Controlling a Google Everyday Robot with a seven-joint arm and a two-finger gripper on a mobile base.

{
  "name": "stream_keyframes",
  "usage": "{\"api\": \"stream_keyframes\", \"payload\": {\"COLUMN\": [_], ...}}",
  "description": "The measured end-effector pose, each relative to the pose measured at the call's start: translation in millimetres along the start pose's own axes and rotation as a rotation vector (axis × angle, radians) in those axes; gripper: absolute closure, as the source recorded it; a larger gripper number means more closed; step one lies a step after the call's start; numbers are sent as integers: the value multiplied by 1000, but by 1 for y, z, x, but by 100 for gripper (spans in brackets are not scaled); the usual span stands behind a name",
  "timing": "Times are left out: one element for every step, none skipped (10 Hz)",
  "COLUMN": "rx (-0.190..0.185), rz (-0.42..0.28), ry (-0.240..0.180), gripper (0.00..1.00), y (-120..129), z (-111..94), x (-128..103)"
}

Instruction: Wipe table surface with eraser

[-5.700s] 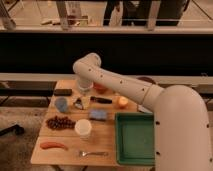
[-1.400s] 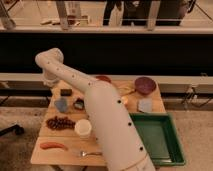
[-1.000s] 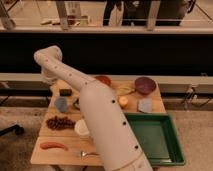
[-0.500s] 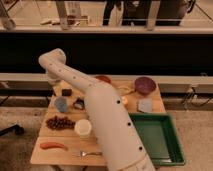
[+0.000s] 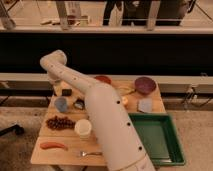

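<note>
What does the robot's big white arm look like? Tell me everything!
The arm is white, smooth and thick, with small dark dots along it. It rises over the middle of the wooden table, bends at a rounded elbow above the far left corner, then turns down. Its end effector sits low at that corner.

Tool [image 5: 61, 89] blurred above table surface [image 5: 56, 134] far-left corner, partly behind arm [image 5: 107, 120]; arm base cut off below.

Arm [image 5: 107, 115]: rises from near centre, reaching far left, elbow [image 5: 53, 60] raised.
Tool [image 5: 61, 89]: hangs below the elbow, far left.
</note>
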Motion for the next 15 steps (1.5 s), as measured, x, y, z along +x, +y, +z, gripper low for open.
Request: {"api": "stream_keyframes", "payload": {"rx": [9,14,19,23,21,18,10,3,-5,-11,-19,-29,-34,-40,-41], "rz": [12,18,25,37,51,68,92,113,129,142,156,173,182,198,213], "ry": [8,15,24,33,38,41,47,46,41,37,32,26,21,16,12], "gripper": [20,20,20,20,20,20,20,20,20,20,20,20,20,20,20], "y": [-3,-5,-7,-10,-10,-11,-11,-9,-7,-5,-2,2,4,7,9], "z": [3,4,6,10,14,18,24,29,34,38,43,49,52,55,57], "x": [2,3,4,5,7,8,12,14,16,19,22,24,26,31,36]}}
